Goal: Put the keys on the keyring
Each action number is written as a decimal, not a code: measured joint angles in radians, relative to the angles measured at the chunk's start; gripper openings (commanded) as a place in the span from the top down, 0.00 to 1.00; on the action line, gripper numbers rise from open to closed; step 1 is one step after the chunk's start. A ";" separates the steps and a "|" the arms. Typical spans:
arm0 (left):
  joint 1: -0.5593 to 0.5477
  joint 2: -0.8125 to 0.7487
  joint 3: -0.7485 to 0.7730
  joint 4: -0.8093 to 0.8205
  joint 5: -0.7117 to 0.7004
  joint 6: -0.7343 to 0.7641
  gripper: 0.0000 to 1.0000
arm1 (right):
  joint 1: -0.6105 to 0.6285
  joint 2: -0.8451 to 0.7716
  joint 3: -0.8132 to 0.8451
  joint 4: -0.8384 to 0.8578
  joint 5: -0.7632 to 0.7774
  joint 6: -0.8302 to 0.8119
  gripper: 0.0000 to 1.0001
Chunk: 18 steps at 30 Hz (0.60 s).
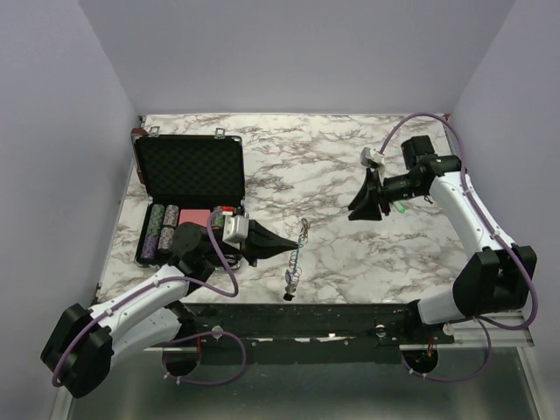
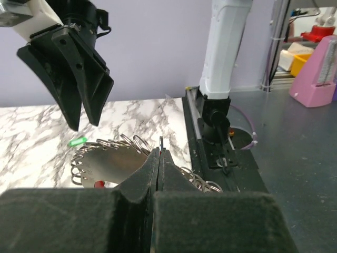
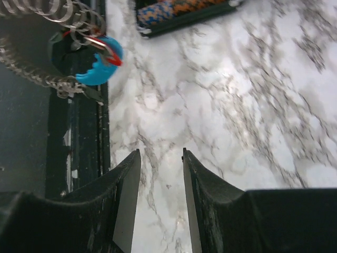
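keyring: thin grey metal keyring (image 1: 298,248) with bright blue curved segment (image 3: 100,67) is held stretched out at the left gripper (image 1: 289,246) tips | keys: tiny red-headed key (image 2: 98,184) is sitting among its rings; tiny green-headed key (image 2: 78,141) is lying apart, beyond them

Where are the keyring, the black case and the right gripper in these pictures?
keyring (image 1: 297,254): top external view, on the middle of its metal coil.
black case (image 1: 188,171): top external view, on the foam lining of its raised lid.
right gripper (image 1: 369,213): top external view, midway between its fingertips.
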<state>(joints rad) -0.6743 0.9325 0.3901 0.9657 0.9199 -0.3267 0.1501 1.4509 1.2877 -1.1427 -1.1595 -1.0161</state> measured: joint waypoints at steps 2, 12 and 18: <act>0.005 -0.012 0.019 -0.063 -0.007 0.026 1.00 | -0.066 0.000 -0.027 0.054 0.021 0.066 0.54; 0.040 -0.130 0.063 -0.356 -0.064 0.187 1.00 | -0.445 0.112 -0.109 0.287 0.253 0.280 0.54; 0.051 -0.167 0.074 -0.486 -0.077 0.248 1.00 | -0.446 0.199 -0.099 0.462 0.422 0.460 0.57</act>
<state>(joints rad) -0.6228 0.7658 0.4644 0.4801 0.8425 -0.0784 -0.2962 1.6497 1.1889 -0.6807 -0.7372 -0.5560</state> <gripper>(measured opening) 0.008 0.438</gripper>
